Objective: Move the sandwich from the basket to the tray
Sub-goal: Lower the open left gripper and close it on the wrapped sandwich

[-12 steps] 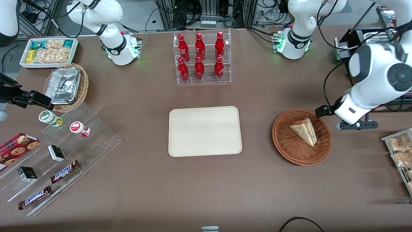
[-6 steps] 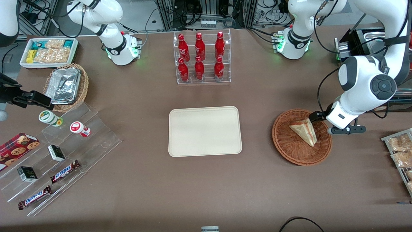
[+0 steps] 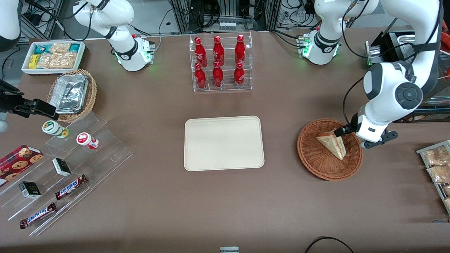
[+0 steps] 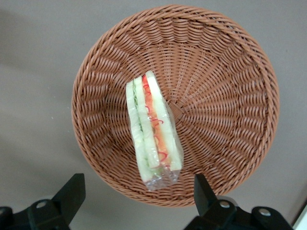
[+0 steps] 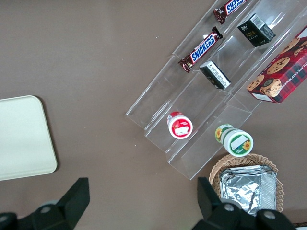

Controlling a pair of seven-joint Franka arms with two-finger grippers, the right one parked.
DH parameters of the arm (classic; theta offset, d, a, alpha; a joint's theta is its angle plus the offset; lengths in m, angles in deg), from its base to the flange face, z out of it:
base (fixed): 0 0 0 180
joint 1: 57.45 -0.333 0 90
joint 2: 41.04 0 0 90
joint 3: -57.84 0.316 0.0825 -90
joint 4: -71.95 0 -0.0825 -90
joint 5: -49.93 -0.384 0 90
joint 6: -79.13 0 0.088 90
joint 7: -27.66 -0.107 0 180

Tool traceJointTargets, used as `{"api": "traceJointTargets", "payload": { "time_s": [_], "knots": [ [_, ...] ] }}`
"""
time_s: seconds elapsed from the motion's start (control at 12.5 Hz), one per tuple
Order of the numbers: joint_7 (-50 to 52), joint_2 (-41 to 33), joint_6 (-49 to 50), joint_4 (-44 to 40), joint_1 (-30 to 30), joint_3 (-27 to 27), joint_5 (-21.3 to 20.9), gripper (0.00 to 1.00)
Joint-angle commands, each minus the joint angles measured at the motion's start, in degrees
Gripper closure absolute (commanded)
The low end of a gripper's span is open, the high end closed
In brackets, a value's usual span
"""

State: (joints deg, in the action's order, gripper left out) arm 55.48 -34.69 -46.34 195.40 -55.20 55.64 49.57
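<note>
The sandwich (image 3: 332, 143) (image 4: 152, 132), a wrapped wedge with red, orange and green layers, lies in the reddish-brown wicker basket (image 3: 311, 160) (image 4: 230, 81) toward the working arm's end of the table. My left gripper (image 3: 346, 133) (image 4: 135, 188) hangs above the basket's rim, over the sandwich's wide end. It is open wide, with nothing between its fingers and not touching the sandwich. The cream tray (image 3: 223, 143) (image 5: 21, 139) lies flat mid-table, beside the basket toward the parked arm's end, with nothing on it.
A clear rack of red bottles (image 3: 220, 63) stands farther from the front camera than the tray. A rack of snack packets (image 3: 436, 165) sits at the working arm's table end. Acrylic steps with snack bars (image 3: 70, 158), a tan basket of foil trays (image 3: 72, 93) and a white bin (image 3: 54, 56) lie toward the parked arm's end.
My left arm has lowered the open gripper over the basket's rim and the sandwich's wide end. The sandwich has not moved.
</note>
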Motion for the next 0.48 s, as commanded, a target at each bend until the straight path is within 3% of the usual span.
{"api": "traceJointTargets", "payload": {
  "time_s": [0.0, 0.16, 0.4],
  "knots": [
    [9.0, -1.2, -2.3, 2.2, 0.5, 0.0, 0.4, 0.00],
    [15.1, -0.8, -5.0, 3.1, 2.1, -0.2, 0.0, 0.00],
    [15.1, -1.0, -6.5, 4.6, 2.3, -0.2, -0.6, 0.00]
  ]
}}
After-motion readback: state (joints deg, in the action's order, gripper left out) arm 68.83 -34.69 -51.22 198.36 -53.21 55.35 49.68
